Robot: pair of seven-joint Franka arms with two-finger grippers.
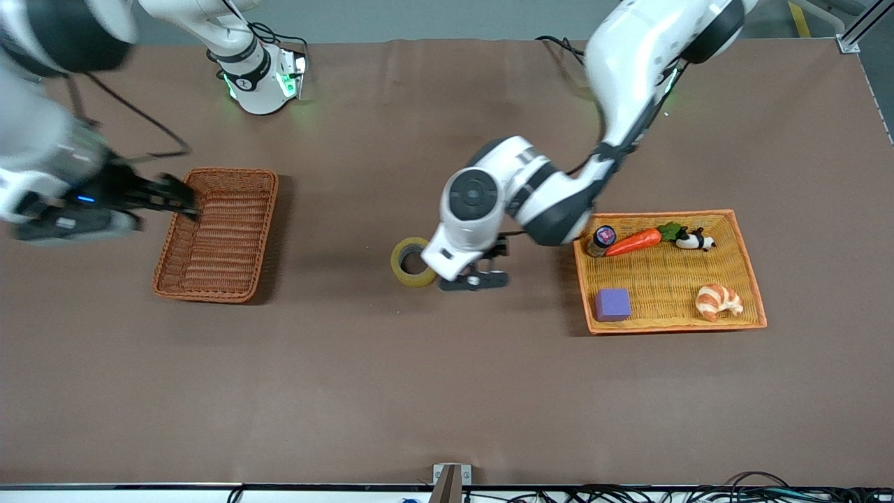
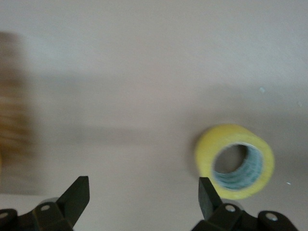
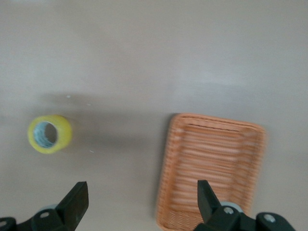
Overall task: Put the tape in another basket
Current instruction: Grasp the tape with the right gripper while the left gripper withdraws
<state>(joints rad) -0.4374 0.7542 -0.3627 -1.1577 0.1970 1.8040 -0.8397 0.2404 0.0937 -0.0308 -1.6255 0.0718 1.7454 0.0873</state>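
From the front camera, the tape (image 1: 413, 262) lies on the bare brown table (image 1: 447, 391), roughly midway between the two woven containers, its round hole facing up. The left gripper (image 1: 475, 278) is well above the table just beside the tape, toward the left arm's end; it holds nothing, and this view does not show how its jaws stand. The basket (image 1: 218, 234), reddish-brown with raised sides, sits toward the right arm's end of the table, well apart from the tape. The right gripper (image 1: 183, 199) hangs over the basket's rim at the edge toward the right arm's end, holding nothing. Toward the left arm's end sits a flat light-orange tray (image 1: 674, 276). In it are a small jar (image 1: 601, 239), a toy carrot (image 1: 639, 240) and a small black-and-white figure (image 1: 695, 240) along the edge farther from the camera, and a purple block (image 1: 612, 304) and a croissant (image 1: 718, 301) nearer the camera.

In the left wrist view, the left gripper (image 2: 144, 197) has its jaws spread wide with only table between them. The tape (image 2: 235, 162) lies just outside one finger (image 2: 208, 195), not between the two.

In the right wrist view, the right gripper (image 3: 143, 199) also has its jaws spread wide. One finger (image 3: 207, 197) overlaps the basket (image 3: 211, 168) below; the tape (image 3: 49, 134) lies well apart from the basket on the table.
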